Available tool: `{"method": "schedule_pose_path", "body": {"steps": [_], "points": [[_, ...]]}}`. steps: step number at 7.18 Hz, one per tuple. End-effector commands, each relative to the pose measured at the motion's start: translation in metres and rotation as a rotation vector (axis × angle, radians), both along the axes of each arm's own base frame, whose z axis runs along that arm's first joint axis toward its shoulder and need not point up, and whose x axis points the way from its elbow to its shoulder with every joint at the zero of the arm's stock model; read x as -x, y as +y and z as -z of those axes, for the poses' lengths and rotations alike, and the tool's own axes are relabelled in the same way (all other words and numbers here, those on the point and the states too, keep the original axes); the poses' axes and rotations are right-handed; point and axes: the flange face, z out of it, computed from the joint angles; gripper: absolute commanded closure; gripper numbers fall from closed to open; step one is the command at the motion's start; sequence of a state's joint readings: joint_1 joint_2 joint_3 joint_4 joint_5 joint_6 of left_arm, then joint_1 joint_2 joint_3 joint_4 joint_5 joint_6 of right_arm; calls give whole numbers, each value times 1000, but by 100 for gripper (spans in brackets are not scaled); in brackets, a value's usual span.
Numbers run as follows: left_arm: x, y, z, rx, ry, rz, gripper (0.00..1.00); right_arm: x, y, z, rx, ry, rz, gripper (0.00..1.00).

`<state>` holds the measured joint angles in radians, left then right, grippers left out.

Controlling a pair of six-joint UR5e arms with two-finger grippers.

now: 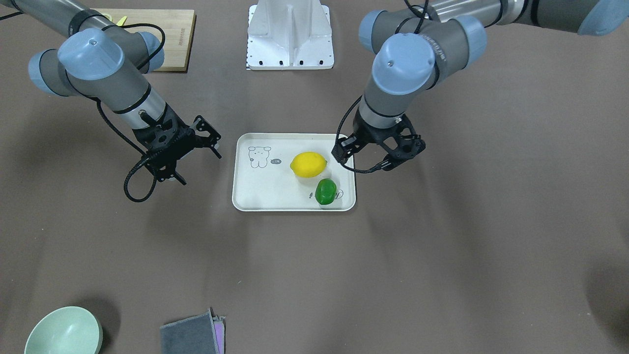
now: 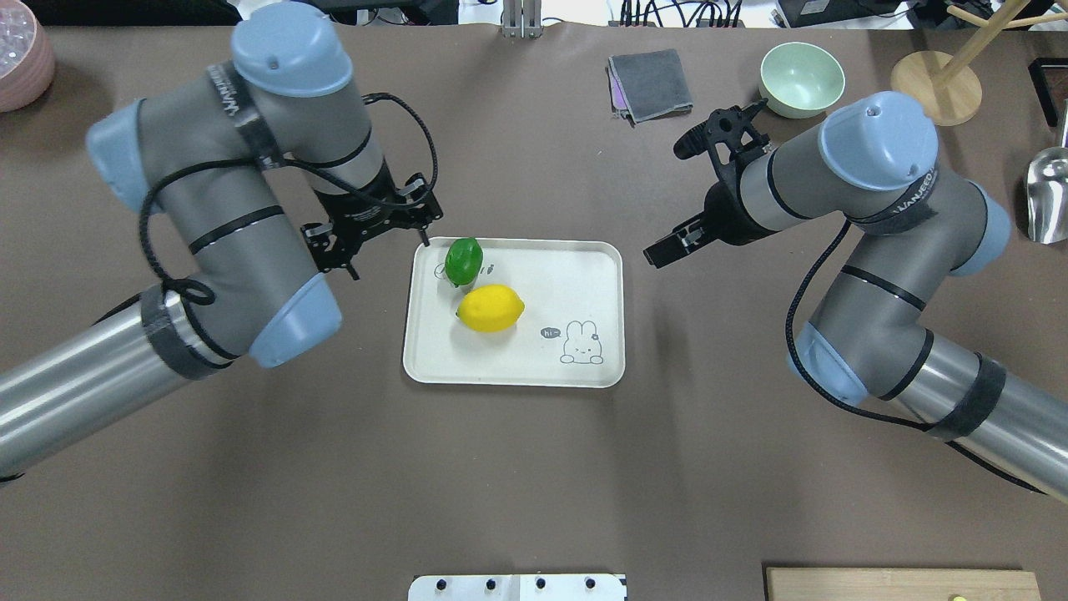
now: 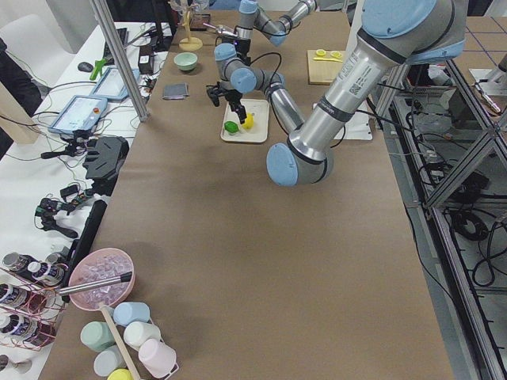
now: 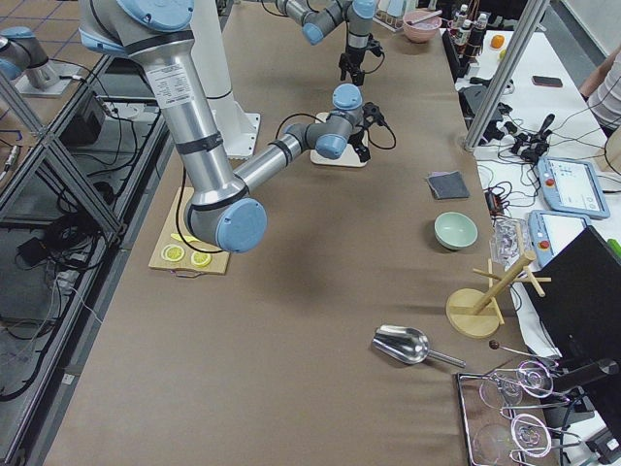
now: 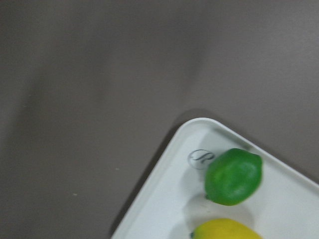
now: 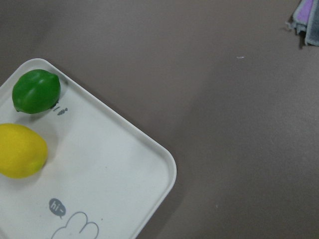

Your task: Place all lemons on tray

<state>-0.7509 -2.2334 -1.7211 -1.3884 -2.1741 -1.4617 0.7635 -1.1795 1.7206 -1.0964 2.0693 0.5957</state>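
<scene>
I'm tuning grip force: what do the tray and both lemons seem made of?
Tray: matte off-white, moulded rounded rim, probably plastic or fibre composite. Yellow lemon: smooth, evenly coloured, slight sheen; real or imitation, unclear. Green lemon: glossy highlight, likely plastic.

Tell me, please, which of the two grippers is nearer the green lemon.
Left. The left gripper is just off the tray corner where the green lemon lies; the right gripper is beyond the tray's opposite end, well apart from it.
</scene>
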Motion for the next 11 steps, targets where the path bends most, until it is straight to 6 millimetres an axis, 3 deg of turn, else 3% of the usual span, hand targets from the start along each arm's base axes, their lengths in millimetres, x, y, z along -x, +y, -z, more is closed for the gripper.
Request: {"method": "schedule_pose_path", "body": {"steps": [1, 2, 4, 5, 6, 7, 8, 9, 10, 11], "points": [[82, -3, -55, -101, -32, -69, 2, -35, -7, -49, 113, 78, -20, 1], [116, -15, -91, -172, -61, -134, 2, -62, -6, -52, 199, 131, -36, 1], [188, -23, -176, -243, -113, -237, 2, -92, 2, -40, 328, 239, -65, 1], [224, -25, -204, -254, -122, -247, 2, -111, -2, -59, 363, 271, -83, 1], [244, -16, -231, -256, -87, -303, 2, -133, -4, -81, 384, 282, -75, 1], [269, -8, -257, -281, -85, -343, 2, -167, -3, -108, 420, 284, -86, 1], [279, 3, -272, -304, -72, -352, 2, -203, 10, -137, 455, 295, -102, 1], [290, 25, -284, -338, -44, -347, 2, -238, 25, -167, 478, 308, -115, 1], [305, 55, -294, -356, -41, -344, 2, -267, 32, -182, 537, 285, -143, 1], [335, 78, -312, -347, -40, -328, 2, -290, 42, -200, 588, 265, -162, 1]]}}
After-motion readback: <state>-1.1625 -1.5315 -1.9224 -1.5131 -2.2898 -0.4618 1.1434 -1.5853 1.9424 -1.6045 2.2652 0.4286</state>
